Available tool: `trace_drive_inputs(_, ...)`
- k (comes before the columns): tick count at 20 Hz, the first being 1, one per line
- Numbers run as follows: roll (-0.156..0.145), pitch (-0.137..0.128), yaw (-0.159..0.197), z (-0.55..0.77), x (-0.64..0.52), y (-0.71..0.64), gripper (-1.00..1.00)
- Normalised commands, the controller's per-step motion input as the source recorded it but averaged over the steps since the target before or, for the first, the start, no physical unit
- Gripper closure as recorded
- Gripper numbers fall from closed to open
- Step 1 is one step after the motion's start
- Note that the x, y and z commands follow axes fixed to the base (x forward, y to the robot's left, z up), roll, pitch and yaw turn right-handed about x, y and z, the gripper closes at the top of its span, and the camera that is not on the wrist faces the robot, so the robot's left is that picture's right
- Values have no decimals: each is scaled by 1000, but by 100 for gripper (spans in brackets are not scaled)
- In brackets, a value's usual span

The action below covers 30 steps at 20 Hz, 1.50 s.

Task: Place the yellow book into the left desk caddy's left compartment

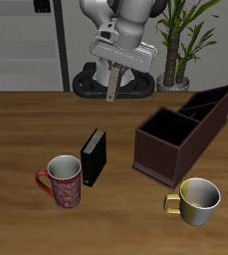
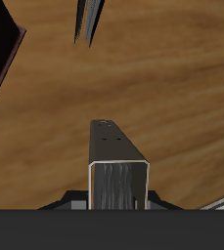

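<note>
Hanging upright, long axis vertical, yellow book (image 1: 114, 85) sits clamped between fingers (image 1: 114, 66).

Even, soft light across the exterior view, bright enough, no harsh glare. The table (image 1: 26, 129) takes only faint dark patches under the red mug (image 1: 63, 181) and the yellow mug (image 1: 196, 200). The left desk caddy (image 1: 182, 134) reads almost black inside. Everything is coarse and low in resolution, edges jagged. Over to the wrist view: wood grain smeared and stretched, the yellow book (image 2: 118, 168) sharp at its pale edge, a flat dark band along one border.
</note>
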Motion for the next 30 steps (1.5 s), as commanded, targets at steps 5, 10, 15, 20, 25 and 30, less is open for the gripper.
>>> trace_drive_inputs(5,54,-14,-25,-59,-59,553,100)
trace_drive_inputs(10,90,-20,39,-87,-60,445,100)
trace_drive_inputs(15,-4,15,-17,-175,-150,326,100)
trace_drive_inputs(20,17,0,-6,-92,-143,295,100)
trace_drive_inputs(25,22,8,7,-50,-111,355,100)
trace_drive_inputs(30,9,-18,2,-17,-130,294,100)
